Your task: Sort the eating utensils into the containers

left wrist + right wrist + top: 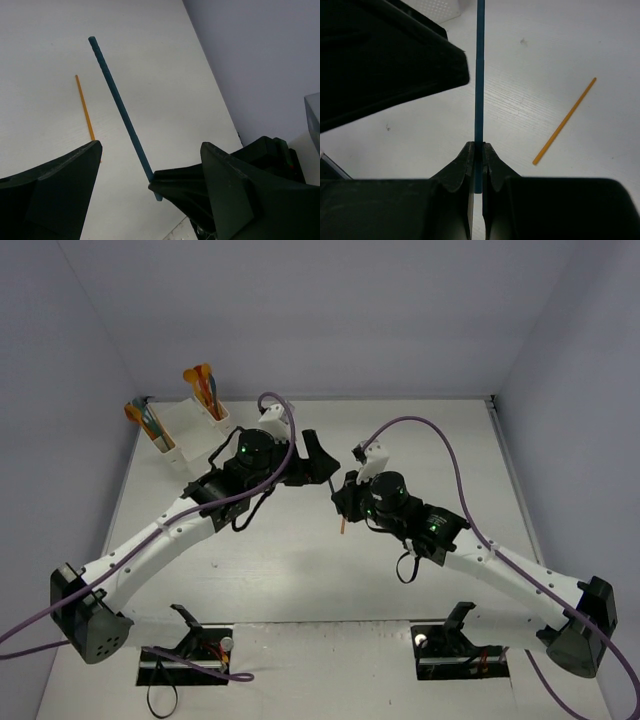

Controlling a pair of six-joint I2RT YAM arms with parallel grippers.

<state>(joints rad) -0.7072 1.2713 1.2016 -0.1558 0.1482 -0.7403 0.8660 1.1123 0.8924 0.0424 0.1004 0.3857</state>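
My right gripper (479, 150) is shut on the lower end of a thin blue utensil handle (479, 100) and holds it above the table. In the left wrist view the same blue handle (117, 105) runs up between the wide-open jaws of my left gripper (150, 147), touching neither. In the top view the left gripper (322, 455) and the right gripper (345, 490) meet at mid-table. An orange utensil (565, 121) lies flat on the table; it also shows in the top view (345, 524) and the left wrist view (85, 107). The white containers (190, 422) stand at the far left.
Orange and teal utensils (204, 386) stand upright in the containers' compartments. A corner of the containers (440, 7) shows at the top of the right wrist view. Grey walls close in the table at the back and on both sides.
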